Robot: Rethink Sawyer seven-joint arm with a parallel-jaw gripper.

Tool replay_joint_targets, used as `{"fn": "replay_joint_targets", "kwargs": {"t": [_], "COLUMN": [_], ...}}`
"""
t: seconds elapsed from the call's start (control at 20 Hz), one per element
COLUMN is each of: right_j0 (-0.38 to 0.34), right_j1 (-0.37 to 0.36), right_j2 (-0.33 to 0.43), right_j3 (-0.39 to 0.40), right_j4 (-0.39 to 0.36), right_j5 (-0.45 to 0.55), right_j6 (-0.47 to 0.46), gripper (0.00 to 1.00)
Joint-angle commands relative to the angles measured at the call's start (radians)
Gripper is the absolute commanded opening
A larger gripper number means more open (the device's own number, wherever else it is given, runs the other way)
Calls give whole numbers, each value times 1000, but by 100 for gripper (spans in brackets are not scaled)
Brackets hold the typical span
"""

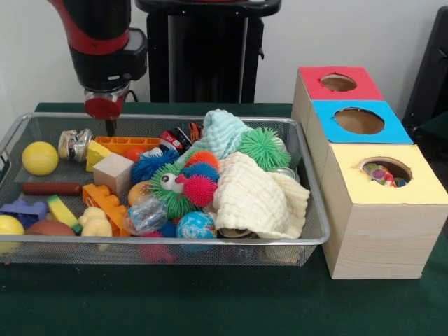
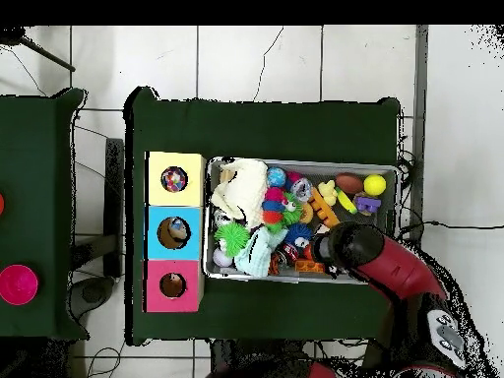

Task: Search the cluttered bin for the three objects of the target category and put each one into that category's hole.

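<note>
Clutter fills the silver wire-mesh bin (image 1: 308, 178) on the dark green table (image 1: 210, 301), and my claw (image 1: 109, 127) hangs over its far corner on the yellow ball's side, the tip reaching just below the bin's rim near a shiny metal can (image 1: 73, 143) and a flat orange plastic block (image 1: 126, 144). I cannot tell how far my claw is parted or whether it has hold of anything; only a thin dark tip shows beneath the red ring of my wrist, and from overhead my arm (image 2: 389, 261) covers that corner of the bin. Beside the bin stand three wooden boxes in a row, each with a round hole in its coloured top: the yellow-topped box (image 1: 381, 210) nearest the camera, with small colourful things visible in its hole, then the blue-topped box (image 1: 357, 120), then the red-topped box (image 1: 337, 82) farthest back. Inside the bin lie a yellow foam ball (image 1: 40, 157), a plain wooden cube (image 1: 113, 172), a cream waffle-weave cloth (image 1: 252, 199), a pale mint cloth (image 1: 225, 133), a green spiky rubber ball (image 1: 263, 147), a red spiky ball (image 1: 199, 189) and a small globe-patterned ball (image 1: 195, 225), the cloths and the green ball toward the end by the boxes.
</note>
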Motion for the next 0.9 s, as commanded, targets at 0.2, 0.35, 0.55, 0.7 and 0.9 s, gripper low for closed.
{"fn": "replay_joint_targets", "kwargs": {"t": [0.2,0.35,0.55,0.7,0.9], "right_j0": [-26,-17,-40,-37,-27], "right_j1": [230,283,368,403,393], "right_j2": [160,175,226,229,217], "right_j3": [-97,-167,-261,-321,-336], "right_j4": [-70,-46,-21,-23,-42], "right_j5": [-161,-141,-152,-149,-151], "right_j6": [-53,-36,-52,-52,-51], "gripper": [0,0,0,0,0]}}
